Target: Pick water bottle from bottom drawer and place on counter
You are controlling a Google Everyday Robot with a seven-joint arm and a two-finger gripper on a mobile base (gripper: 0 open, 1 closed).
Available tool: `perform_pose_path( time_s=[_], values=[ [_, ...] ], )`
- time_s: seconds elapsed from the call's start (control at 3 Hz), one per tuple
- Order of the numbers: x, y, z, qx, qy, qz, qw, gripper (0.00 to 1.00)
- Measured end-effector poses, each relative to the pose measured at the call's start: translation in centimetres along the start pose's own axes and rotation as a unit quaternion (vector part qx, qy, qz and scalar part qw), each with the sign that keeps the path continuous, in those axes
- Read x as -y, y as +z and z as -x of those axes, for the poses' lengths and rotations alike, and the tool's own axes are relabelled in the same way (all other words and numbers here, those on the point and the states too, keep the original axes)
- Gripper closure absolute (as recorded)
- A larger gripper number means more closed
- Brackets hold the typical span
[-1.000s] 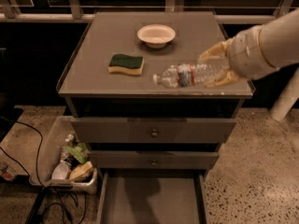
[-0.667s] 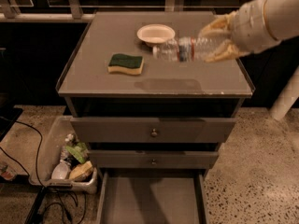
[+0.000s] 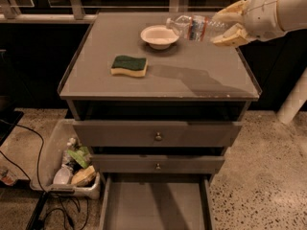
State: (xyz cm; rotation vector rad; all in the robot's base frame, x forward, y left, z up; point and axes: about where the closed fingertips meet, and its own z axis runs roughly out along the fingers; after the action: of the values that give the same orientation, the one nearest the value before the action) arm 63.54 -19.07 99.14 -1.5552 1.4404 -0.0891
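Note:
My gripper (image 3: 229,25) is shut on the water bottle (image 3: 194,27), a clear plastic bottle with a reddish-white label. It holds the bottle lying sideways in the air above the back right part of the counter (image 3: 192,75), cap end pointing left toward the white bowl (image 3: 159,35). The arm comes in from the upper right. The bottom drawer (image 3: 156,202) is pulled open below, and its grey floor shows nothing on it.
A green and yellow sponge (image 3: 129,65) lies on the counter's left middle. Two shut drawers with round knobs (image 3: 157,136) sit above the open one. A white bin of clutter (image 3: 72,164) and cables stand on the floor at the left.
My gripper has carried the bottle up and toward the back of the counter, from above the front right area to beside the white bowl.

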Motion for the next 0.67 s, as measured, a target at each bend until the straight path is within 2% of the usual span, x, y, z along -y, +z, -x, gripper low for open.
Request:
perform_pose_path(
  time_s=[0.33, 0.67],
  values=[
    [-1.4, 1.8, -2.5, -0.004, 0.05, 0.008, 0.9987, 1.0],
    [-3.1, 3.9, -4.3, -0.014, 0.093, 0.02, 0.9954, 1.0]
  ],
)
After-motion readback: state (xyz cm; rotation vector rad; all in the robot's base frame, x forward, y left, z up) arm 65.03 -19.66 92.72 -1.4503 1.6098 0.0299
